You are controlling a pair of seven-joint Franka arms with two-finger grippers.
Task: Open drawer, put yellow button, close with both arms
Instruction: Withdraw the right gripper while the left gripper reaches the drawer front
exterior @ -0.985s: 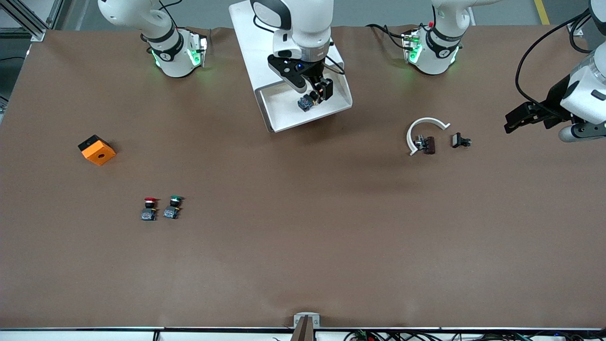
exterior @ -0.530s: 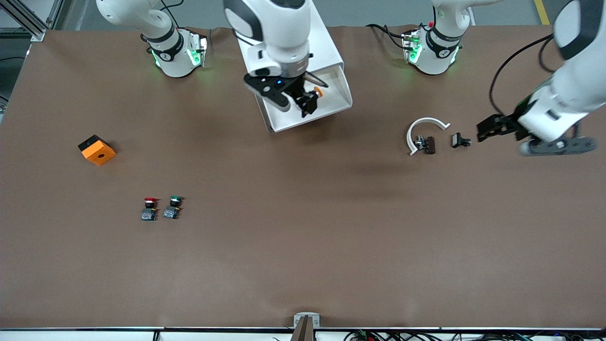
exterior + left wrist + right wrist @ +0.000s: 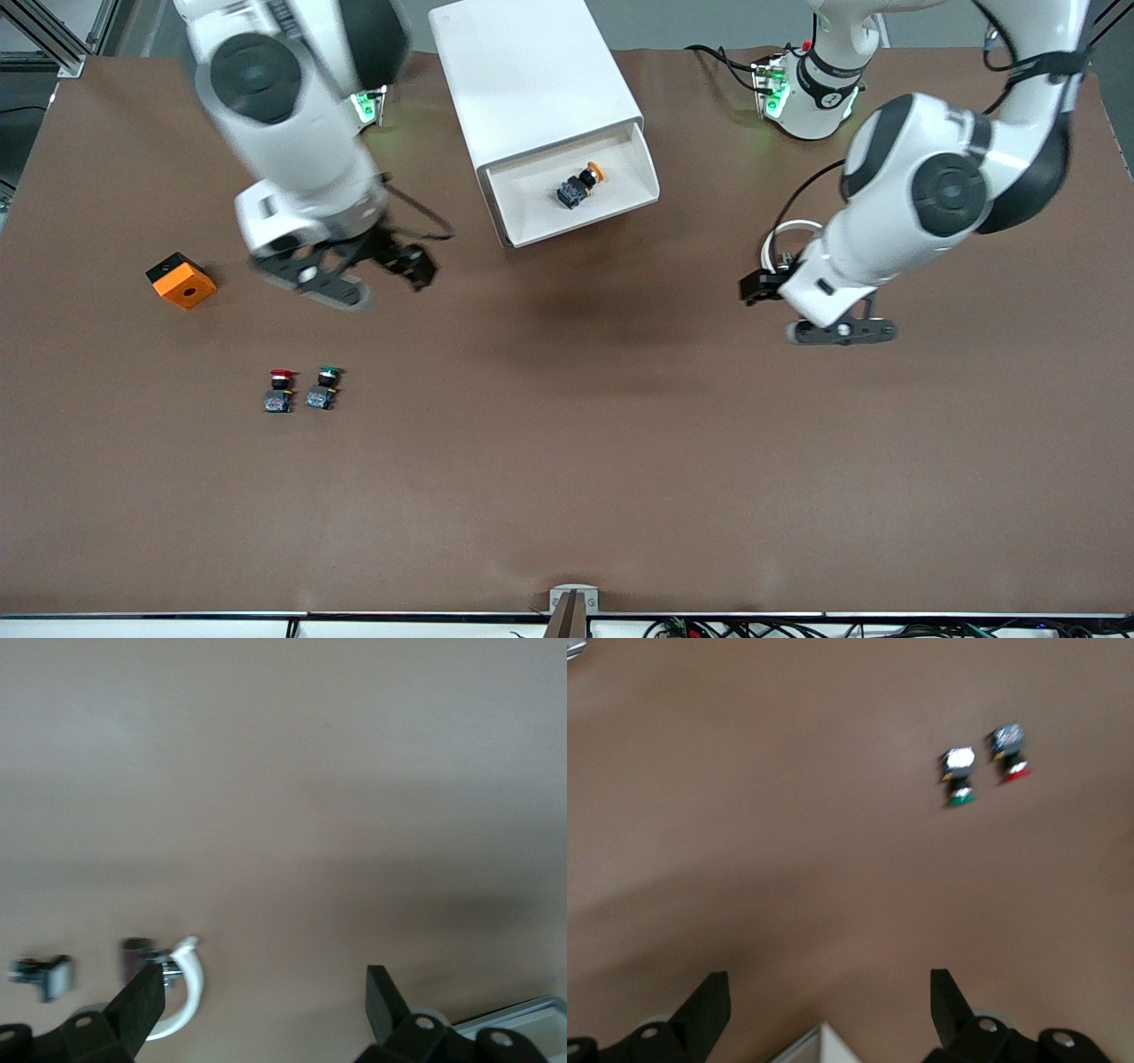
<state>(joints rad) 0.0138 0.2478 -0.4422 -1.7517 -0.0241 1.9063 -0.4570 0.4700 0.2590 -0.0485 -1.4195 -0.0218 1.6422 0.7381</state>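
On the desk, stood tall white cabinet, drawer pulled out, yellow button lying inside; hovered over bare desk with fingers spread, gripping nothing: right tool, left tool near white ring

drawer top unobstructed; bare table before it.

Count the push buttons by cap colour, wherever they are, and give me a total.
Yellow: 1, the yellow button lying in the open drawer
Red: 1, the red button on the table
Green: 1, the green button beside the red button
Total: 3
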